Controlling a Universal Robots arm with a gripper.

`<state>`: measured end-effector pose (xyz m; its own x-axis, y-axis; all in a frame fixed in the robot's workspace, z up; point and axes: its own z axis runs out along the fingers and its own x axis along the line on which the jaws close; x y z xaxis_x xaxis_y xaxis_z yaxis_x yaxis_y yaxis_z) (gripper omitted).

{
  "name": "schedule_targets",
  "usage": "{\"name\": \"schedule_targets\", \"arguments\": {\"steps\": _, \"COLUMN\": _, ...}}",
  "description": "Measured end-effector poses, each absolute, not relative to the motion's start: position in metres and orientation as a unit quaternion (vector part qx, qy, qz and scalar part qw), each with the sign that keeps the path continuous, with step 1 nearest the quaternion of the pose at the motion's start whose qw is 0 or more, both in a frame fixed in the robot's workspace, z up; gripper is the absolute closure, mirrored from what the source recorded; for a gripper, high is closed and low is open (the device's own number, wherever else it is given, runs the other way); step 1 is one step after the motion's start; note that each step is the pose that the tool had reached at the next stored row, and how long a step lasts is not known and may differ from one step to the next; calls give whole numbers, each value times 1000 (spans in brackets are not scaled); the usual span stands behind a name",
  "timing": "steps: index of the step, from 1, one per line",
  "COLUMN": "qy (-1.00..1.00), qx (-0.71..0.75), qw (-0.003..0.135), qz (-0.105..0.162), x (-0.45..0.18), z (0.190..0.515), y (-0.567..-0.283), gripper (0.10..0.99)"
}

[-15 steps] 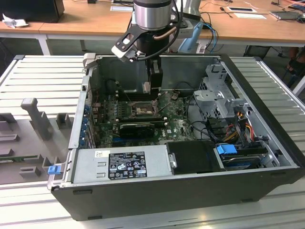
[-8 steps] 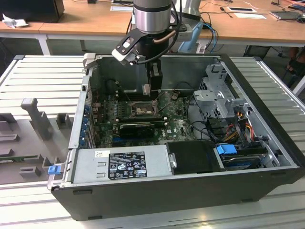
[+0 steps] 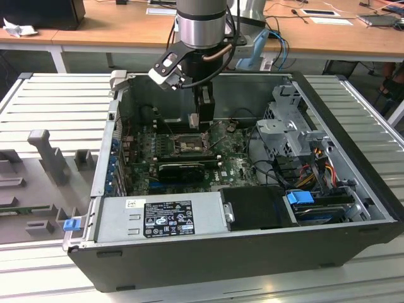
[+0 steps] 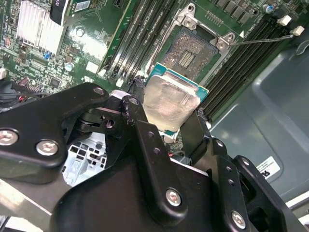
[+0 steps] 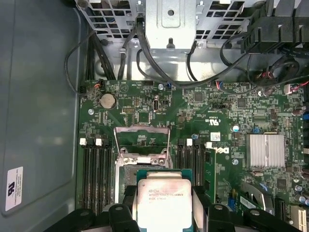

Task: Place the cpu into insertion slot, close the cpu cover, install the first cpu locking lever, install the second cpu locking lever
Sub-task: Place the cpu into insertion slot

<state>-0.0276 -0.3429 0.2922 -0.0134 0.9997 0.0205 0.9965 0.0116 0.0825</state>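
- One big open computer case (image 3: 189, 221) has the gripper (image 3: 201, 123) reaching down inside it in the exterior view.
- Green motherboard (image 5: 217, 111) spreads out beneath the gripper.
- Black fingers (image 4: 137, 125) are clamped on the cpu (image 5: 164, 200), one against each opposite edge.
- Insertion slot (image 4: 189, 52) lies just beyond the fingertips and lower down, bare, its contact field showing.
- Cpu cover (image 5: 143, 127) is swung open, on the far side of the slot from the gripper.
- Cpu sits between the fingers with its silver top towards the wrist cameras, clear of the slot and not yet seated.
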Motion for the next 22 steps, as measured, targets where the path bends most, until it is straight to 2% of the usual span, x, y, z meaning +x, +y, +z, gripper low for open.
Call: {"name": "schedule_targets", "arguments": {"steps": 22, "qy": 711, "qx": 702, "qw": 22, "qz": 37, "x": -28, "z": 277, "y": -343, "gripper": 545}}
